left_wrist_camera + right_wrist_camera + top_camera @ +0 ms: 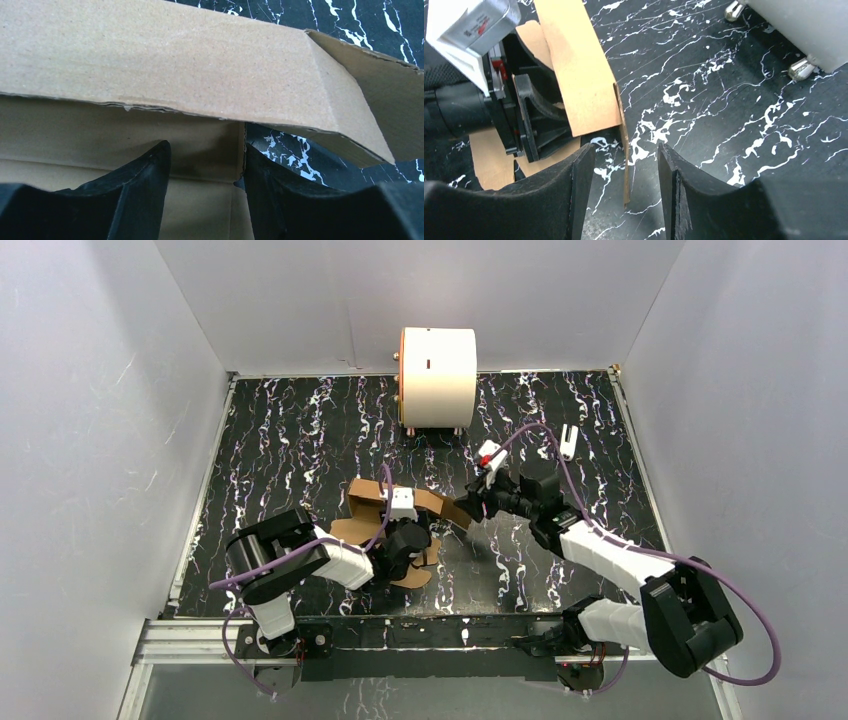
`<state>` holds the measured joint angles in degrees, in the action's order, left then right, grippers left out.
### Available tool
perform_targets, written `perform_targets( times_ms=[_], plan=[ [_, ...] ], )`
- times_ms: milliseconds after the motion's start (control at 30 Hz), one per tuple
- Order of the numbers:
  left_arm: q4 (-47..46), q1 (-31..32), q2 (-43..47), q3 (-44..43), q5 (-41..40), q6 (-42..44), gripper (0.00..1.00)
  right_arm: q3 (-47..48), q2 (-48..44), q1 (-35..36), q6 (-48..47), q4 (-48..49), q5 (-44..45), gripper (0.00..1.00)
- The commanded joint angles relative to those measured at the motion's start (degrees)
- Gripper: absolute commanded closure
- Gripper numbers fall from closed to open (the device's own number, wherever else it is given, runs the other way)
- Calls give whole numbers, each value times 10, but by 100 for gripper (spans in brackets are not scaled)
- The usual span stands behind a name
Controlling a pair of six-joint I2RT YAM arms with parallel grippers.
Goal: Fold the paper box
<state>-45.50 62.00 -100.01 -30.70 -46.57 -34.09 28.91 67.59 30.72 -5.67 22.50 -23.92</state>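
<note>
Honestly, nothing here can actually be read. The only thing carrying any print is a small grey sticker [480, 21] on the white camera block [455, 56] mounted on the left arm, caught in the right wrist view. It has a few lines of tiny dark lettering and a red mark, all way too blurry to make out.

Left hand [206, 150] over paper box [365, 495] on table [290, 430], right hand [624, 152] at its right flap, cylinder [437, 375] behind at far edge
</note>
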Motion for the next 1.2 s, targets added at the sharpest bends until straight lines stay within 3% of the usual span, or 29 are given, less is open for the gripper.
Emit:
perform_targets(
  times_ms=[0,267,500,700,967,1167],
  plan=[
    [-1,-9,16,15,-2,-20,49,59,16,-3,11,-31,14,42],
    [-8,-13,10,22,3,-26,50,139,91,0,36,-108,-8,42],
    [-13,-16,10,27,8,-28,51,182,141,32,31,-156,37,39],
    [-17,-17,1,27,14,-31,51,219,184,73,40,-191,140,39],
    [-31,-17,-14,30,21,-36,51,240,204,125,120,-209,265,47],
    [-43,-17,-11,34,27,-35,51,261,221,155,212,-224,331,62]
  ],
)
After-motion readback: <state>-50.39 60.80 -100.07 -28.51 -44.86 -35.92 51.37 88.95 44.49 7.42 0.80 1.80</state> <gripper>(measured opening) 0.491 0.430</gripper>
